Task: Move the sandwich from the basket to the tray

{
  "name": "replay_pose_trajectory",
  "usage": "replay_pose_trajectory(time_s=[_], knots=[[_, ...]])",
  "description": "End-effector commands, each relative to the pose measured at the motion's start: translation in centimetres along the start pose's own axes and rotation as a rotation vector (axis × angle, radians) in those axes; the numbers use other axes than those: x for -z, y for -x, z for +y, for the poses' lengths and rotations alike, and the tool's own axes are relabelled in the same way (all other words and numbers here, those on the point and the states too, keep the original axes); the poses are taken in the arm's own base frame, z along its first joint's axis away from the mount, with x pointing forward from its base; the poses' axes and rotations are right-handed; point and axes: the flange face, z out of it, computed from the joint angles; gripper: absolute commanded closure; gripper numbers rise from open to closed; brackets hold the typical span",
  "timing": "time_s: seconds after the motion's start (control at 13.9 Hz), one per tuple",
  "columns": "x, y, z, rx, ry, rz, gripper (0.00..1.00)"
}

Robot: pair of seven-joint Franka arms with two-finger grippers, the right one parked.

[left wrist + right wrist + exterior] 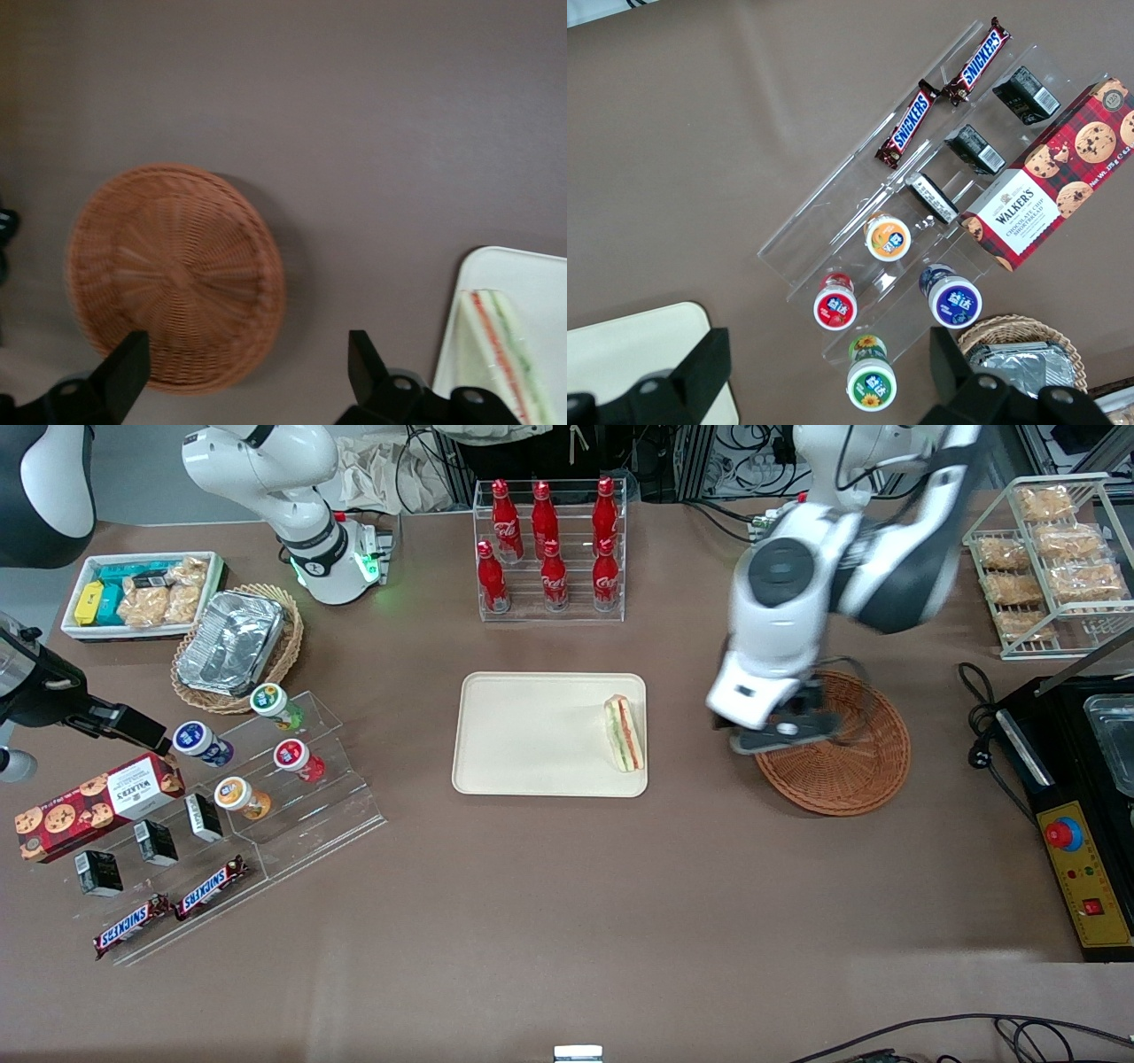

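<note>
The sandwich [624, 732], a white wedge with red and green layers, lies on the cream tray [532, 735] at the tray's edge nearest the basket. It also shows in the left wrist view [500, 359] on the tray [540, 283]. The reddish-brown wicker basket [855, 766] is empty; it also shows in the left wrist view [177, 270]. My left gripper [784, 731] hangs above the basket's edge nearest the tray, open and holding nothing. In the left wrist view the gripper [244, 367] has its black fingertips [128, 359] wide apart.
A clear rack of red cola bottles [549, 549] stands farther from the front camera than the tray. A wire rack of bagged snacks [1050, 558] and a black machine [1076, 779] sit at the working arm's end. Acrylic steps with cups and snack bars [239, 797] lie toward the parked arm's end.
</note>
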Motion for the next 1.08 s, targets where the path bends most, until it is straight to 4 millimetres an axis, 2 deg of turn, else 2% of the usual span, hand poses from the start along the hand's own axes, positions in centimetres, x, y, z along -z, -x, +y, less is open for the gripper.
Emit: replay_pose_trajectory(time_s=[0.0, 0.22, 0.43, 0.58, 0.65, 1.01], knots=[[3.4, -1.3, -6.2, -0.07, 0.071, -0.048, 0.01], [5.4, -2.6, -12.9, -0.159, 0.195, -0.116, 0.01], [7.0, -2.4, -18.1, -0.23, 0.266, -0.106, 0.01], [7.9, -1.9, -20.8, -0.24, 0.285, -0.097, 0.01], [8.4, -1.8, -21.5, -0.243, 0.289, -0.087, 0.01], [10.4, -2.1, -22.4, -0.255, 0.285, -0.063, 0.01]])
